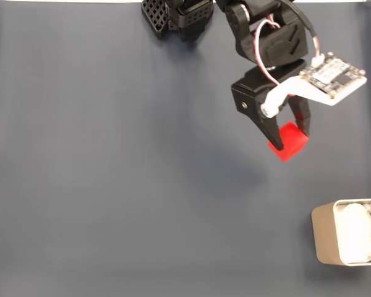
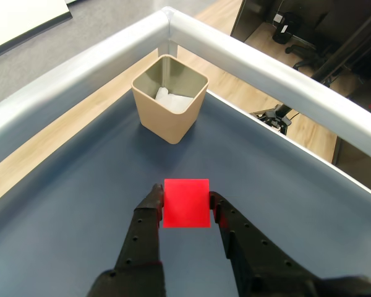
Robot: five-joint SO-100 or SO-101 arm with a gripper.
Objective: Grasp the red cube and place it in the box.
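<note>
Two black fingers [image 2: 149,213] of gripper [image 2: 185,201] clamp red cube [image 2: 186,203] by its side faces; cube square-on, no long axis. Box [image 2: 171,117] at 12 o'clock in wrist view, upright, open top.

The red cube [image 1: 289,143] is small, plain and bright red with matte faces, sitting square between two black fingers that press its left and right sides in the wrist view [image 2: 186,203]. The box [image 2: 170,98] is beige-grey with rounded corners and thin walls (something white lies inside), standing upright and open-topped on the dark blue surface, well apart from the cube [image 1: 325,234].
</note>
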